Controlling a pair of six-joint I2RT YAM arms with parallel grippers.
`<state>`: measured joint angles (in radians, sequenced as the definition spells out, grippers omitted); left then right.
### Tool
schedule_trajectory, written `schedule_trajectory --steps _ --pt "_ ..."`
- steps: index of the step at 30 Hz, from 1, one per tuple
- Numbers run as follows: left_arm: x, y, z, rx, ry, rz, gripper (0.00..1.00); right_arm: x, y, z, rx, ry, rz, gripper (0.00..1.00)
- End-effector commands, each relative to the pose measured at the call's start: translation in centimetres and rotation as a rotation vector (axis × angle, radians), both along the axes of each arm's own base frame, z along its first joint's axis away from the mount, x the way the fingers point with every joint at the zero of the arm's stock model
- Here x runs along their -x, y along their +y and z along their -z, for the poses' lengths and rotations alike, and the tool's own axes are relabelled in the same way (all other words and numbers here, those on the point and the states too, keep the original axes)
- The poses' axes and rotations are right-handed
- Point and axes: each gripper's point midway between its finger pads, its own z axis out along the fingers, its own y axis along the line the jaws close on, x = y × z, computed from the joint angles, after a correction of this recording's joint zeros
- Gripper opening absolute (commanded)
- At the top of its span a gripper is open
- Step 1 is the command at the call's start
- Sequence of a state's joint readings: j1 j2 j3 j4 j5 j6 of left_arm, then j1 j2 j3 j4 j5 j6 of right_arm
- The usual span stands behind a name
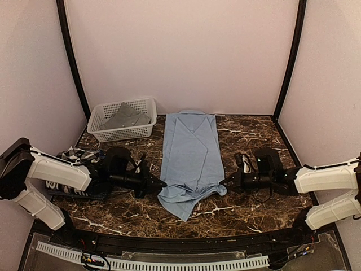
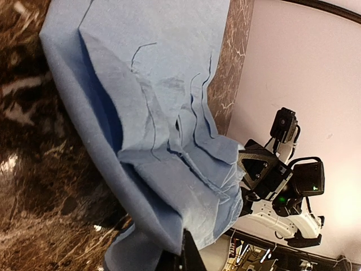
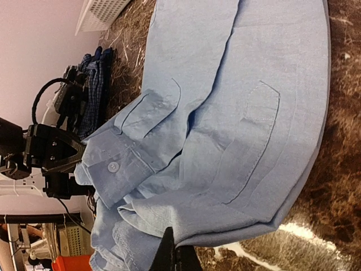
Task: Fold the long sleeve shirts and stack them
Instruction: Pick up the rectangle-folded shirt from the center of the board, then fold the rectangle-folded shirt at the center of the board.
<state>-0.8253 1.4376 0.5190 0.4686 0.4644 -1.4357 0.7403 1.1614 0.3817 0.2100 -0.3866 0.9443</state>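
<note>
A light blue shirt lies lengthwise in the middle of the marble table, folded into a narrow strip, its near end bunched. My left gripper is shut on the near left edge of this shirt. My right gripper is shut on its near right edge. A cuff with a button shows in the right wrist view. A grey shirt lies in the white basket. A dark checked shirt lies under my left arm and also shows in the right wrist view.
The white lattice basket stands at the back left. Pale walls close the table on three sides. A black rail runs along the near edge.
</note>
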Motion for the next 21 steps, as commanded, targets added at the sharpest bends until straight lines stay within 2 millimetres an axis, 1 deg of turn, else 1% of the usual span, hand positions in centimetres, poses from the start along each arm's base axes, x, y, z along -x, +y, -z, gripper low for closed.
schedule_trajectory --steps 1,2,3,4,5,6,7,8,9,10,11,12,13,14,15,16,17,18,19,20,21 --pt "-3.8 -0.7 -1.9 0.034 -0.043 -0.006 0.00 -4.6 1.0 -2.5 -0.055 -0.091 0.006 0.00" --pt "-4.3 -0.7 -2.0 0.036 -0.045 -0.004 0.00 -5.7 0.9 -2.2 -0.050 -0.084 0.019 0.00" --pt "-5.6 -0.7 -2.2 0.038 -0.048 -0.021 0.00 -6.8 1.1 -2.6 -0.065 -0.089 0.022 0.00" --pt "-6.1 -0.8 -2.3 0.040 -0.050 -0.020 0.00 -7.7 1.1 -2.6 -0.074 -0.086 0.026 0.00" --pt "-7.5 -0.7 -2.4 0.042 -0.051 -0.039 0.00 -8.6 1.2 -2.6 -0.081 -0.085 0.029 0.00" --pt "-8.0 -0.7 -2.0 0.042 -0.041 -0.039 0.00 -9.5 1.4 -2.7 -0.086 -0.087 0.032 0.00" --pt "-9.3 -0.6 -2.6 0.056 -0.052 -0.055 0.00 -10.3 1.5 -2.6 -0.085 -0.085 0.034 0.00" --pt "-10.4 -0.6 -2.7 0.063 -0.051 -0.063 0.00 -11.2 1.7 -2.7 -0.087 -0.087 0.034 0.00" --pt "-11.0 -0.6 -2.8 0.067 -0.054 -0.067 0.00 -12.0 1.8 -2.5 -0.089 -0.082 0.032 0.00" --pt "-12.2 -0.6 -2.8 0.072 -0.055 -0.076 0.00 -12.8 2.0 -2.5 -0.095 -0.080 0.030 0.00" --pt "-12.7 -0.6 -2.8 0.072 -0.060 -0.074 0.00 -13.6 2.1 -2.5 -0.100 -0.081 0.032 0.00" --pt "-14.0 -0.4 -2.8 0.070 -0.062 -0.089 0.00 -14.4 2.1 -2.3 -0.100 -0.076 0.040 0.00" --pt "-14.5 -0.3 -2.7 0.071 -0.065 -0.088 0.00 -15.3 2.0 -1.8 -0.095 -0.071 0.050 0.00" --pt "-15.7 -0.2 -2.5 0.071 -0.066 -0.102 0.00 -16.1 1.9 -1.5 -0.090 -0.069 0.060 0.00" --pt "-16.2 -0.2 -2.6 0.076 -0.070 -0.098 0.00 -17.1 1.8 -1.4 -0.090 -0.069 0.072 0.00" --pt "-17.3 -0.1 -2.2 0.073 -0.074 -0.106 0.00 -17.7 1.6 -1.2 -0.091 -0.069 0.081 0.00" --pt "-17.7 -0.2 -1.2 0.062 -0.056 -0.103 0.00 -18.4 1.5 -0.8 -0.089 -0.067 0.090 0.00" --pt "-18.6 -0.3 -1.6 0.068 -0.073 -0.103 0.00 -19.1 1.4 -0.3 -0.083 -0.063 0.097 0.00" --pt "-18.9 -0.4 -0.5 0.057 -0.053 -0.101 0.00 -19.6 1.3 0.1 -0.076 -0.059 0.103 0.00" --pt "-19.5 -0.5 -0.6 0.059 -0.060 -0.103 0.00 -20.1 1.1 0.5 -0.068 -0.054 0.110 0.00" --pt "-19.8 -0.6 0.1 0.056 -0.052 -0.105 0.00 -20.5 1.1 0.8 -0.064 -0.052 0.115 0.00"
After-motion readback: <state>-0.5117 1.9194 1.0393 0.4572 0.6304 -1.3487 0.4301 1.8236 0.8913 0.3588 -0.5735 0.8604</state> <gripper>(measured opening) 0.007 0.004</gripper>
